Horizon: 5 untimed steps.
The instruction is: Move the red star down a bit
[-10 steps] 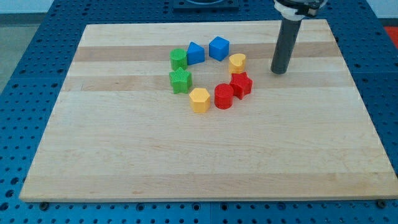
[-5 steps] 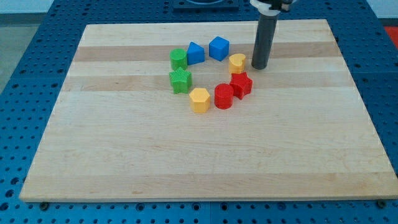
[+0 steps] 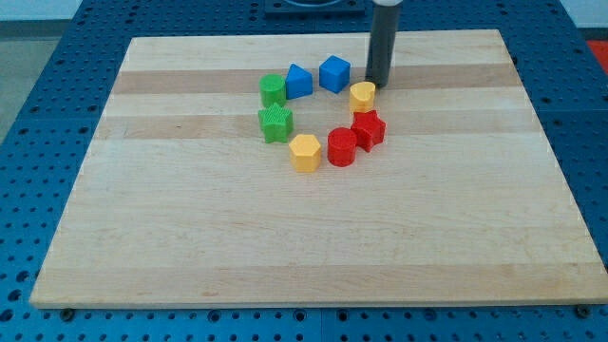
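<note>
The red star [image 3: 369, 129] lies right of the board's middle, touching a red cylinder [image 3: 342, 147] at its lower left. A yellow heart-shaped block [image 3: 362, 96] sits just above the star. My tip [image 3: 377, 84] stands just above and slightly right of the yellow heart block, close to it, and above the red star. The rod rises out of the view's top.
The blocks form a ring: a blue cube [image 3: 334, 73], a blue triangular block [image 3: 299, 81], a green block [image 3: 274, 90], a green star [image 3: 275, 123] and a yellow hexagon [image 3: 305, 152]. They rest on the wooden board [image 3: 285, 237].
My tip has moved left and slightly up, from right of the red star to just above the yellow heart block. No block has moved.
</note>
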Motion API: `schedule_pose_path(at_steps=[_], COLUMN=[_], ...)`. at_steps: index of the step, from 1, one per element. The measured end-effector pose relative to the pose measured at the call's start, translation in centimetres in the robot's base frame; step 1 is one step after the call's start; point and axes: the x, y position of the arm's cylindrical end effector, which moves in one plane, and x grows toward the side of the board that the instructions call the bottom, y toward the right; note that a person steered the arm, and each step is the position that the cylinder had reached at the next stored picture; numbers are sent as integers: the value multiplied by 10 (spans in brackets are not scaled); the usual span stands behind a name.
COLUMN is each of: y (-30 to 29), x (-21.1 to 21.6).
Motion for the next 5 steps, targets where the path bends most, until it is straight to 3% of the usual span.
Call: schedule_pose_path(at_steps=[5], y=[-45], x=[5])
